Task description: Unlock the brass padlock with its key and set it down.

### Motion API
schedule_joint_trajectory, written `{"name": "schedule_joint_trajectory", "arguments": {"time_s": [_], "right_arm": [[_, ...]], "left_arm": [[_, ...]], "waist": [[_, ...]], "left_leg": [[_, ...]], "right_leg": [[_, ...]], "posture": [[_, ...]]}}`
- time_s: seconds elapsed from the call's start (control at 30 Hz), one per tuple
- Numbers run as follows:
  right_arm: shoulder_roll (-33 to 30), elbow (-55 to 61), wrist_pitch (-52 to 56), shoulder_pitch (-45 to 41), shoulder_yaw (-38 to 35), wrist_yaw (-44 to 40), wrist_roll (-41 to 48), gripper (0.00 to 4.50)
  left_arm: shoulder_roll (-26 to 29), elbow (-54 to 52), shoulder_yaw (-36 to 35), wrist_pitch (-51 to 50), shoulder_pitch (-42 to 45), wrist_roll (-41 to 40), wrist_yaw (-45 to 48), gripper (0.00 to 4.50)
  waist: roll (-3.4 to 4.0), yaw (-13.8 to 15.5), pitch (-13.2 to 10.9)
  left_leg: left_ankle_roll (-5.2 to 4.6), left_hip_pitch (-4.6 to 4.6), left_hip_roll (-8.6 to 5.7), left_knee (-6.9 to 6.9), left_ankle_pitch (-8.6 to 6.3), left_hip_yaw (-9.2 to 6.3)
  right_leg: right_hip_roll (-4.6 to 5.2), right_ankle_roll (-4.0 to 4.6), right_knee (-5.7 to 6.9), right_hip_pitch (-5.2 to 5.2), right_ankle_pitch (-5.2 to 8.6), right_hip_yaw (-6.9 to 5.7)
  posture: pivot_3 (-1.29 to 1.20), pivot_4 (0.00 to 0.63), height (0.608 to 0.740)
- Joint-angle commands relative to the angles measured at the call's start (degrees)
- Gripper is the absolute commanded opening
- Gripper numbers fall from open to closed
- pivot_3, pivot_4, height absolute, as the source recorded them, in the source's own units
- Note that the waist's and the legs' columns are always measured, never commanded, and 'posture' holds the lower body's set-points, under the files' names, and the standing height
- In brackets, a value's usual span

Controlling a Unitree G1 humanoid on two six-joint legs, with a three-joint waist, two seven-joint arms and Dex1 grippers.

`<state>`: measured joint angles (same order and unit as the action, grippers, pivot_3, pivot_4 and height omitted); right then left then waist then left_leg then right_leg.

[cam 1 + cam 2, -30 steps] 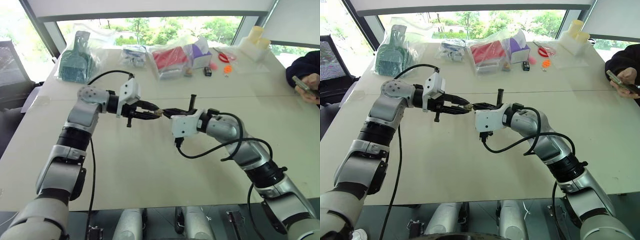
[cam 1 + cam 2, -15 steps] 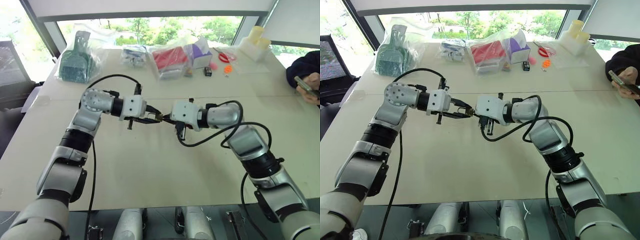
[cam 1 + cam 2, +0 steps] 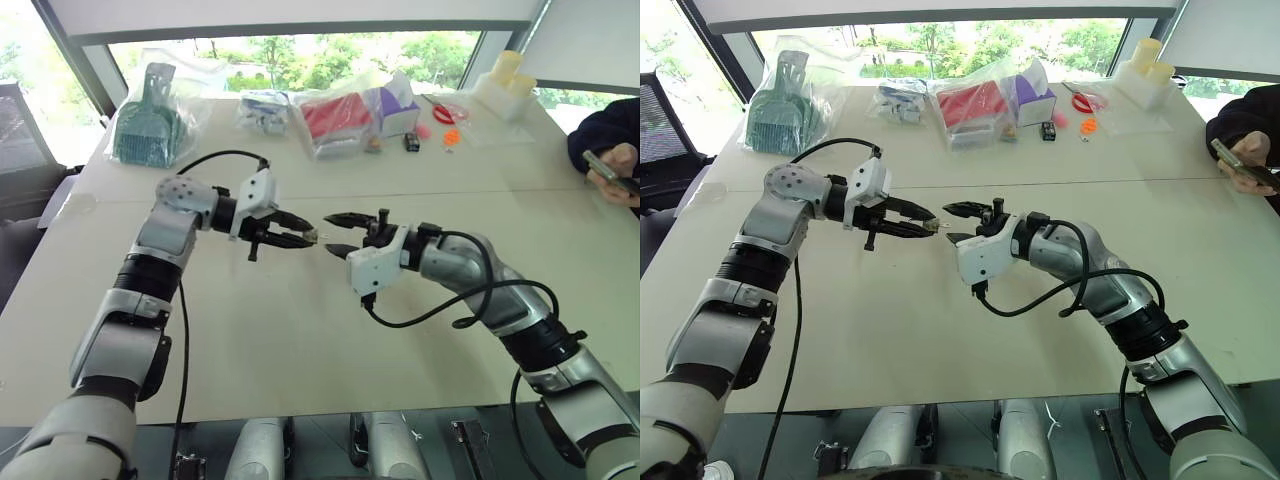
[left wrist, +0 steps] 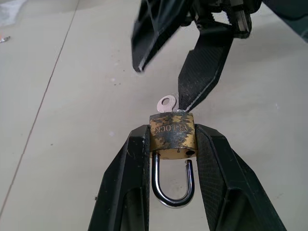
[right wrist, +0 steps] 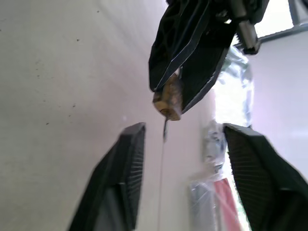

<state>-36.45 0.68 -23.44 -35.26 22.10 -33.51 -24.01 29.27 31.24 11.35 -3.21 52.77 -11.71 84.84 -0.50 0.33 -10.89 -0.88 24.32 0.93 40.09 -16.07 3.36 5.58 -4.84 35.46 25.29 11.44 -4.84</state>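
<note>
Brass padlock [image 4: 172, 136] clamped in left claw [image 4: 172, 144] | key [image 4: 166, 104] inserted | right claw [image 3: 334, 233] spread, empty

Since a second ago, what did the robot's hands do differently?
The right gripper let go of the key: its fingers, shut at the lock a second ago, now stand open and have drawn slightly back. The key sticks out of the brass padlock, whose shackle is sprung on one side. The left gripper kept its hold on the padlock above the table.
</note>
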Motion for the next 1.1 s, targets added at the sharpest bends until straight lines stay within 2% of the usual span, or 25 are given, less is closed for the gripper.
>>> {"name": "schedule_joint_trajectory", "arguments": {"time_s": [0.03,0.4,0.43,0.47,0.5,0.67,0.7,0.73,1.1], "right_arm": [[0.8,-1.6,-5.0,-2.2,-1.3,3.0,-1.5,4.47],[3.3,-7.6,-11.3,-5.9,-1.0,6.8,-5.0,4.47],[3.3,-7.8,-11.8,-6.0,-1.1,7.0,-5.2,3.97],[3.4,-7.9,-12.2,-6.1,-1.2,7.1,-5.3,3.73],[3.5,-8.1,-12.5,-6.2,-1.2,7.3,-5.4,3.27],[3.5,-8.5,-13.6,-6.5,-1.4,8.0,-6.3,0.56],[3.5,-8.6,-13.8,-6.6,-1.5,8.2,-6.5,0.15],[3.5,-8.6,-14.0,-6.6,-1.5,8.4,-6.7,0.02],[3.6,-8.2,-15.2,-6.5,-2.0,9.0,-7.2,0.02]], "left_arm": [[0.5,-2.7,-2.1,-2.7,2.7,-2.4,1.2,0.77],[1.0,-5.3,-2.4,-6.3,2.3,-3.5,3.3,0.77],[1.0,-5.4,-2.4,-6.5,2.3,-3.5,3.3,0.77],[1.0,-5.4,-2.4,-6.5,2.3,-3.5,3.3,0.77],[1.0,-5.4,-2.3,-6.5,2.3,-3.5,3.3,0.77],[1.1,-5.4,-2.0,-6.2,2.0,-3.2,3.8,0.77],[1.2,-5.2,-2.0,-6.1,2.0,-3.1,3.8,0.77],[1.2,-5.1,-2.0,-6.1,2.0,-3.1,3.8,0.77],[0.9,-4.3,-1.6,-6.5,2.3,-2.8,3.9,0.77]], "waist": [[0.0,0.0,0.0],[0.0,0.1,0.0],[0.0,0.1,0.0],[0.0,0.1,0.0],[0.0,0.1,0.0],[0.0,0.0,0.0],[0.01,0.1,0.0],[0.01,0.1,0.0],[0.01,0.1,0.0]], "left_leg": [[0.0,0.0,0.0,0.0,0.0,0.0],[0.01,0.0,0.0,0.0,0.0,0.0],[0.01,0.0,0.0,0.0,0.0,0.0],[0.01,0.0,0.0,0.0,0.0,0.0],[0.01,0.0,0.0,0.0,0.0,-0.01],[0.01,0.0,0.0,0.0,0.01,0.0],[0.01,0.0,0.0,0.01,0.01,-0.01],[0.01,0.0,0.0,0.0,0.01,0.0],[0.01,0.0,0.0,0.0,0.01,0.0]], "right_leg": [[0.0,0.0,0.0,0.0,0.0,0.0],[0.0,0.01,-0.01,-0.01,0.0,0.01],[0.0,0.01,-0.01,-0.01,0.0,0.01],[0.0,0.01,-0.01,-0.01,0.0,0.01],[0.0,0.01,-0.01,-0.01,0.0,0.01],[0.0,0.01,0.0,0.0,0.0,0.02],[0.0,0.01,0.0,-0.01,0.0,0.02],[0.0,0.01,0.0,-0.01,0.0,0.02],[0.0,0.01,0.0,-0.01,0.0,0.02]], "posture": [[0.0,0.15,0.74],[0.0,0.15,0.74],[0.0,0.15,0.74],[0.0,0.15,0.74],[0.0,0.15,0.74],[0.0,0.15,0.74],[0.0,0.15,0.74],[0.0,0.15,0.74],[0.0,0.15,0.74]]}}
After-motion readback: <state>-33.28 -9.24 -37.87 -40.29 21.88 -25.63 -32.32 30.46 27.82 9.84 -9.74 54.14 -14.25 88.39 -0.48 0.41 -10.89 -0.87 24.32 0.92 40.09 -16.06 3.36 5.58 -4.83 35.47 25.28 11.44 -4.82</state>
